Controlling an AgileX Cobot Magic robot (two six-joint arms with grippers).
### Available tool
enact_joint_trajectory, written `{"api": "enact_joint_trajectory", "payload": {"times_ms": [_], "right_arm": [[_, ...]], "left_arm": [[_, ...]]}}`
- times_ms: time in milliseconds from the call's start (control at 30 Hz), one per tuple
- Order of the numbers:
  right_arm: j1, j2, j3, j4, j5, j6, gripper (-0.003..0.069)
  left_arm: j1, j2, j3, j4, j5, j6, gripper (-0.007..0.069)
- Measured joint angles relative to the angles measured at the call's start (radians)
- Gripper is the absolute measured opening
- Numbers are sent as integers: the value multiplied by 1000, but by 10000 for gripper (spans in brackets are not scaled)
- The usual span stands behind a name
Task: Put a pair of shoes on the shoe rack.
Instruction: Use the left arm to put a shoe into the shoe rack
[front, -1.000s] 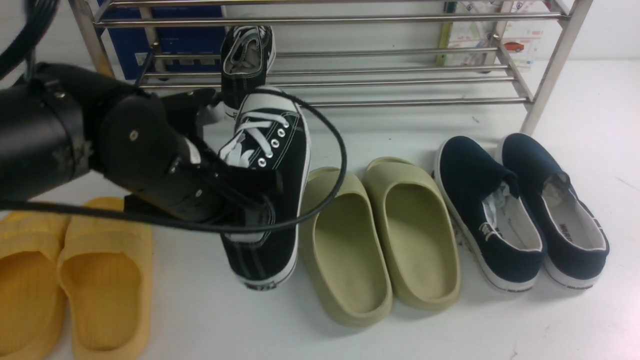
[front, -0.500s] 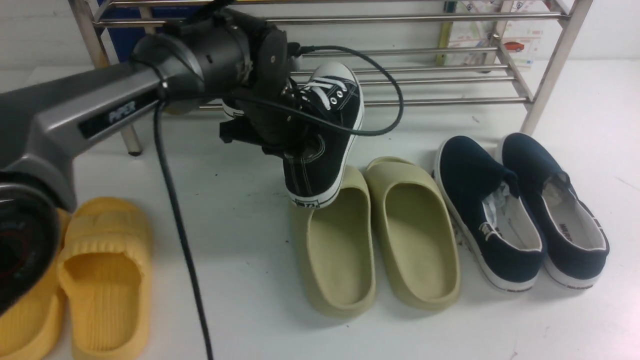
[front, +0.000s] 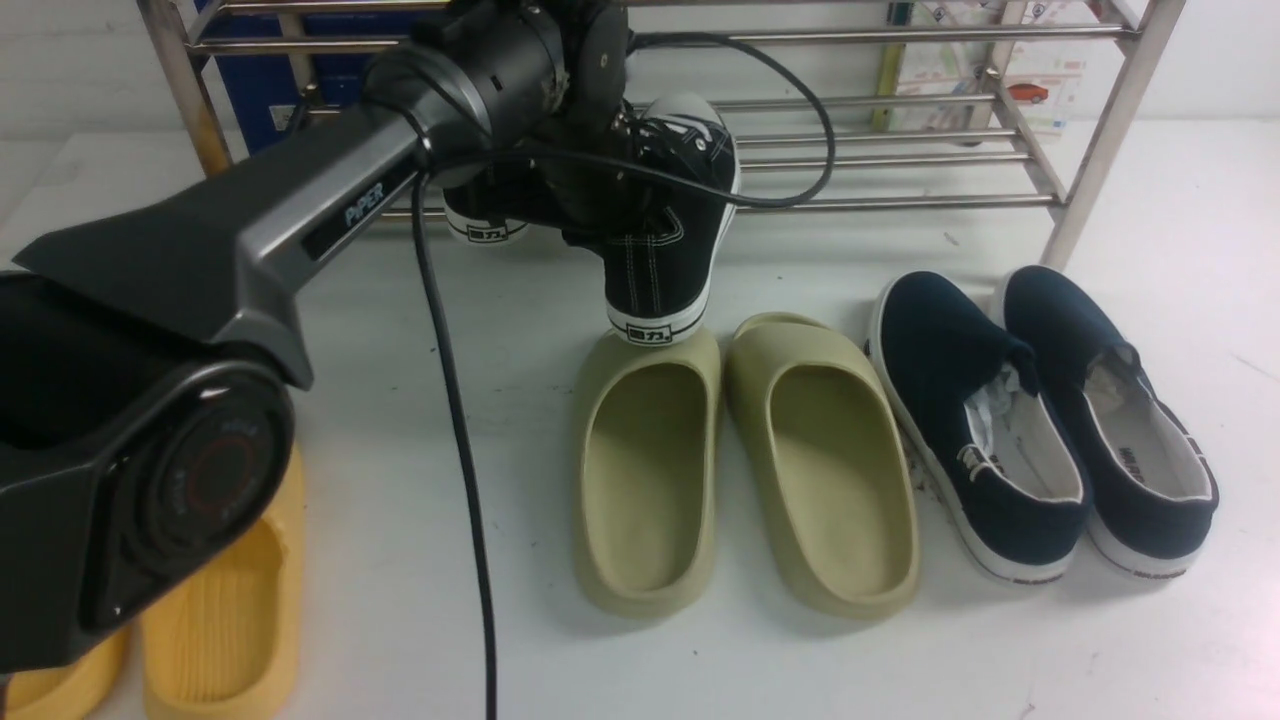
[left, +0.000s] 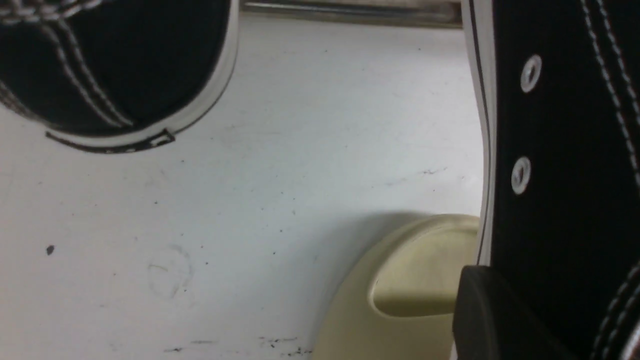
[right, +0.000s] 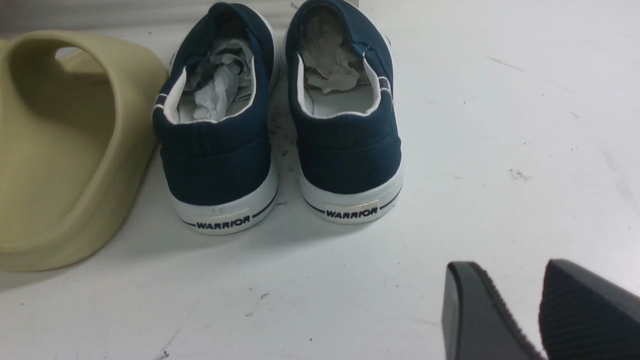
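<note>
Over olive slipper (front: 645, 470), L claw (front: 610, 190) grips blk sneaker (front: 665, 250) by rack (front: 880, 160).

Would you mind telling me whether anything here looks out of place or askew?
Yes: the black sneaker in the left gripper hangs tilted, heel down, right over the toe of an olive slipper; whether they touch is unclear. Dark specks lie between the navy shoes.
</note>
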Motion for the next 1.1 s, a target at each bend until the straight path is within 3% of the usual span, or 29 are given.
{"api": "enact_joint_trajectory", "payload": {"times_ms": [400, 700, 1100], "right_arm": [[0, 0, 0, 0, 0, 0, 239], [0, 0, 0, 0, 0, 0, 239], [0, 0, 0, 0, 0, 0, 239]], "left_arm": [[10, 3, 0, 104, -110, -94, 6], [12, 37, -2, 265, -190, -248, 6], [34, 54, -2, 285, -247, -277, 8]]}}
